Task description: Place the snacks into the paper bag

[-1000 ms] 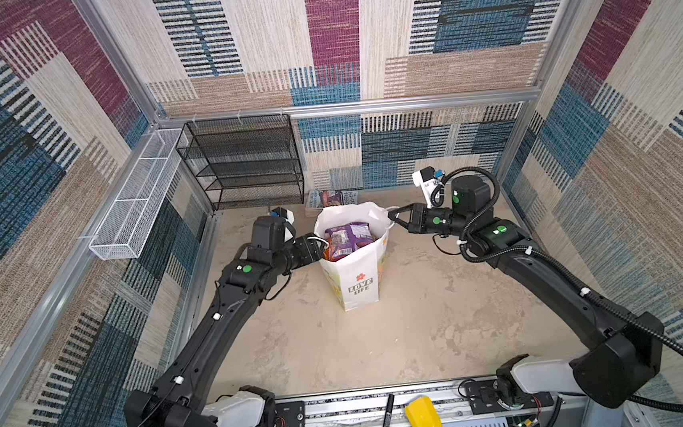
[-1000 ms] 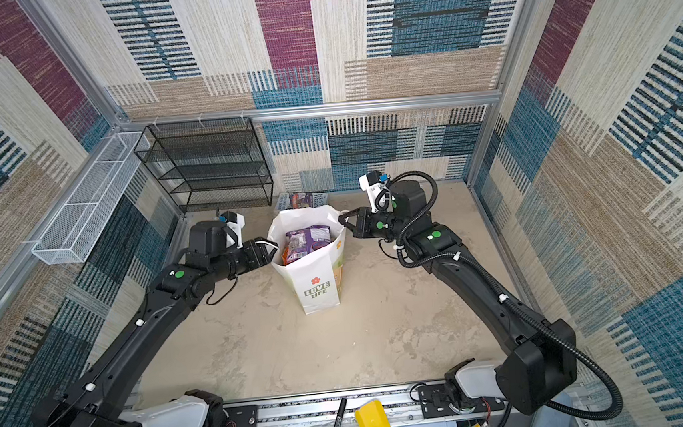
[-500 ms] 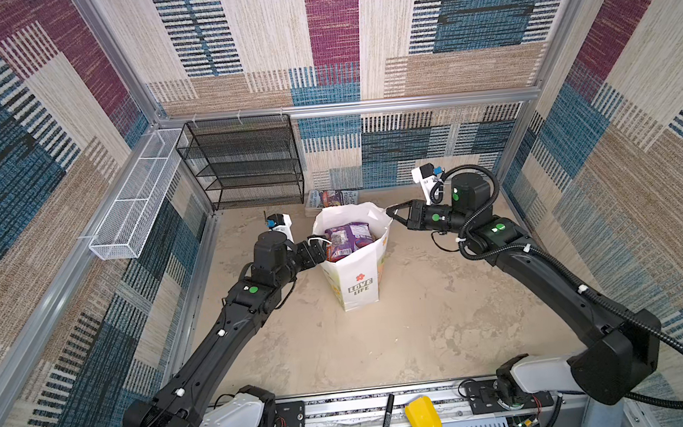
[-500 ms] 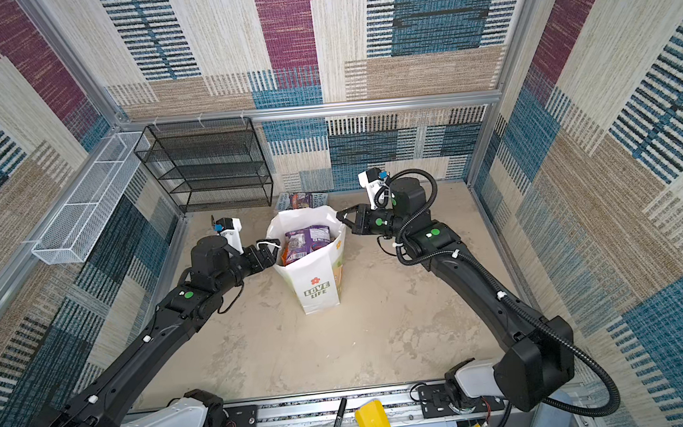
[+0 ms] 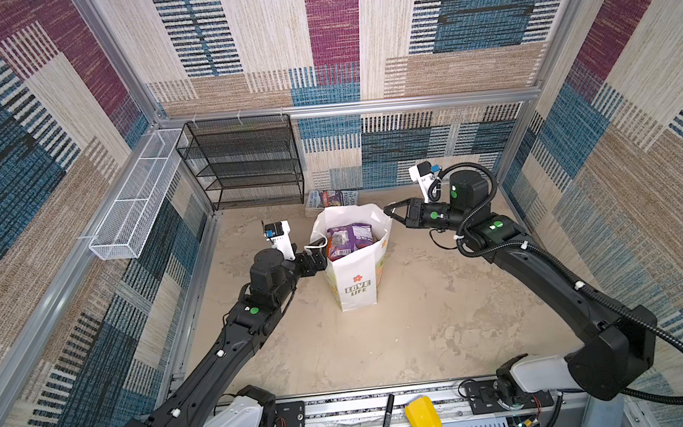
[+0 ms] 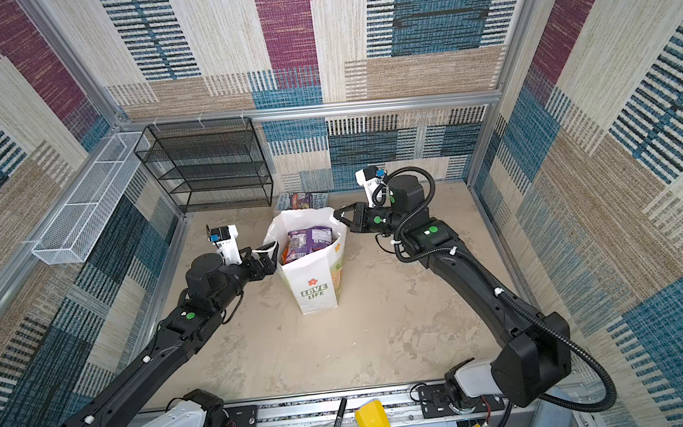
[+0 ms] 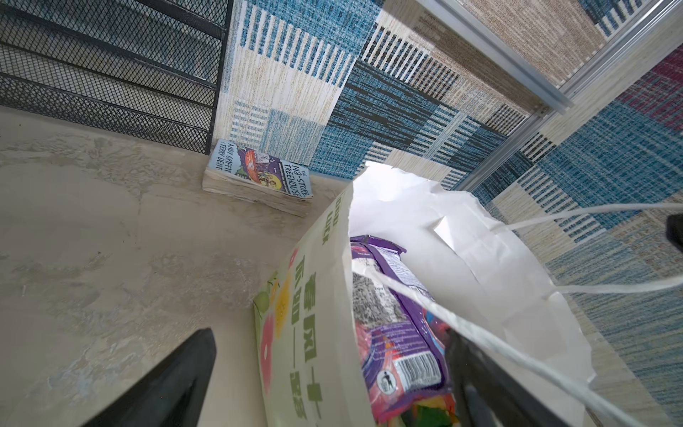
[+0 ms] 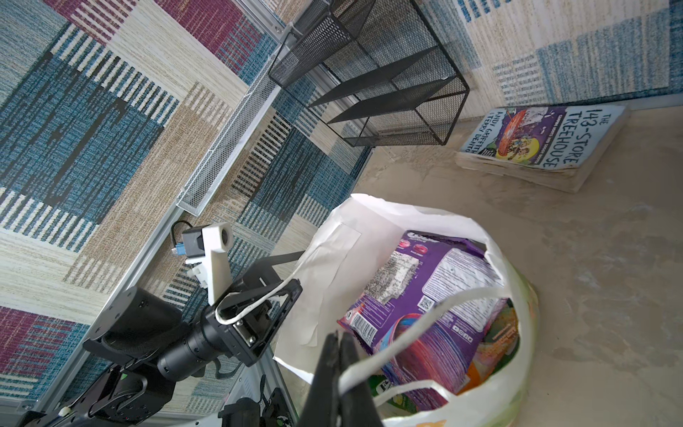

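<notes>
The white paper bag (image 5: 357, 281) (image 6: 315, 285) stands upright mid-floor, mouth open. Snacks fill it, a purple packet (image 5: 350, 239) (image 6: 310, 238) (image 8: 439, 295) on top, with orange and green ones under it. My left gripper (image 5: 317, 259) (image 6: 269, 257) (image 7: 329, 332) is open at the bag's left rim. The bag wall (image 7: 314, 325) lies between its fingers, and a white cord handle (image 8: 255, 303) loops loosely over them. My right gripper (image 5: 387, 211) (image 6: 338, 215) (image 8: 339, 342) is at the right rim, shut on the other cord handle (image 8: 399, 338).
A paperback book (image 5: 332, 198) (image 8: 536, 136) lies against the back wall behind the bag. A black mesh shelf (image 5: 244, 164) stands at the back left, and a white wire basket (image 5: 138, 197) hangs on the left wall. A marker (image 5: 387, 419) and a yellow tool (image 5: 423, 421) lie on the front rail.
My left gripper has opened wider, and it has turned somewhat while staying at the bag's rim. The right gripper stays shut on its handle and has barely moved.
</notes>
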`<state>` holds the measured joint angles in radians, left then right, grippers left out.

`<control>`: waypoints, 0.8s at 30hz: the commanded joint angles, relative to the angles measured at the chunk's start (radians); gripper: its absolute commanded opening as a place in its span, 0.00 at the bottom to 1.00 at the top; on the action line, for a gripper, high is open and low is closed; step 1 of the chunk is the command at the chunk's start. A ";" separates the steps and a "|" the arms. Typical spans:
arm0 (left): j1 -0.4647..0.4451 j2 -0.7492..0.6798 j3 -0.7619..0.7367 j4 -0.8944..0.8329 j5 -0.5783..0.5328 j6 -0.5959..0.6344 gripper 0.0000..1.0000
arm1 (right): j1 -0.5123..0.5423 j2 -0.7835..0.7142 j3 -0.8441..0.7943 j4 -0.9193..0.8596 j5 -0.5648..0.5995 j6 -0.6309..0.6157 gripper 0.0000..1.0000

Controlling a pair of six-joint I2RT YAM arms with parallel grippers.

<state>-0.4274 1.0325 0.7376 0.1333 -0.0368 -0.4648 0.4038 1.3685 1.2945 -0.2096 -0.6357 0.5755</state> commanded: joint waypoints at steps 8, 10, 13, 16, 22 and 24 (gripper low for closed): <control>-0.010 0.095 -0.019 0.212 -0.054 0.054 0.99 | 0.001 0.009 0.032 0.026 -0.037 0.003 0.00; -0.012 0.079 -0.018 0.201 -0.013 0.060 0.99 | 0.000 0.011 0.035 0.019 -0.035 -0.004 0.00; -0.013 0.031 0.007 0.138 0.083 0.091 0.99 | 0.001 0.013 0.041 0.007 -0.029 -0.016 0.00; -0.015 -0.014 0.061 -0.025 0.129 0.136 1.00 | 0.000 0.015 0.045 0.004 -0.033 -0.020 0.00; -0.016 -0.094 0.120 -0.219 0.115 0.168 0.98 | 0.000 0.021 0.062 -0.005 -0.037 -0.029 0.00; -0.015 -0.088 0.164 -0.269 0.108 0.178 0.97 | 0.000 0.024 0.068 -0.010 -0.038 -0.028 0.00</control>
<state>-0.4431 0.9443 0.8612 -0.0261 0.0658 -0.3359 0.4038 1.3907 1.3453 -0.2459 -0.6514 0.5591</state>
